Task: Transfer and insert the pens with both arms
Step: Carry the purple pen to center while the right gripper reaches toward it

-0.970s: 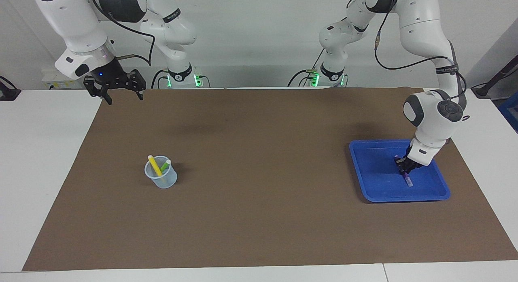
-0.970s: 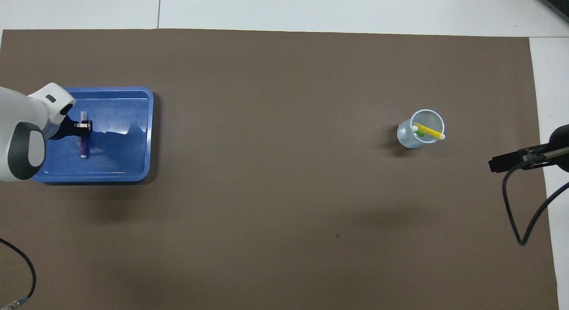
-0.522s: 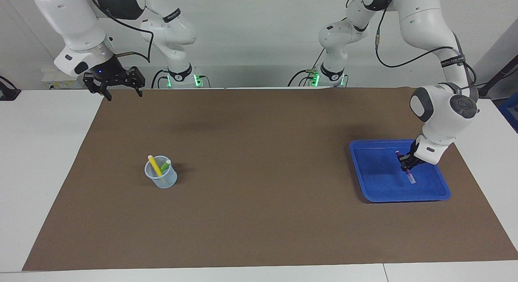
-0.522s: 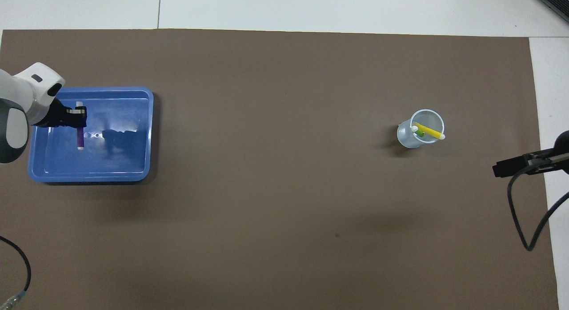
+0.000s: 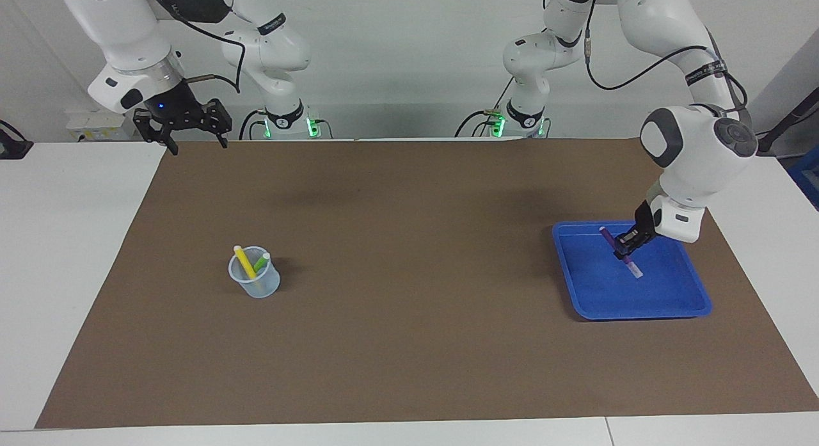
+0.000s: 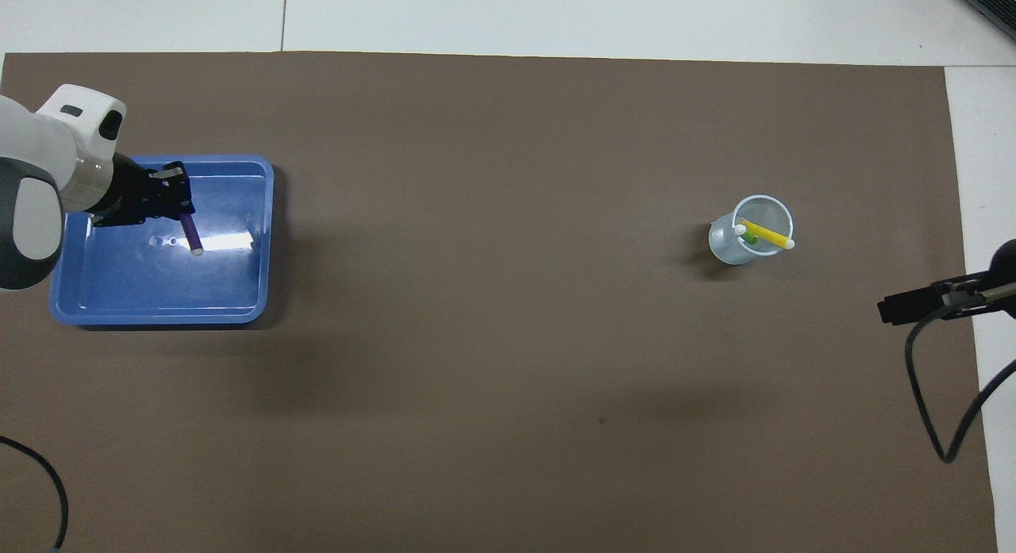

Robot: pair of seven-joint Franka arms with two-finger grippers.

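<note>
Over the blue tray at the left arm's end of the bench, the left tool is clamped on the purple pen, which hangs tilted above the tray floor. The yellow pen and green pen lean in the clear cup toward the right arm's end. The right tool waits with fingers apart over the middle of the mat's right edge

Purple pen tilted, lifted; others cupped.
</note>
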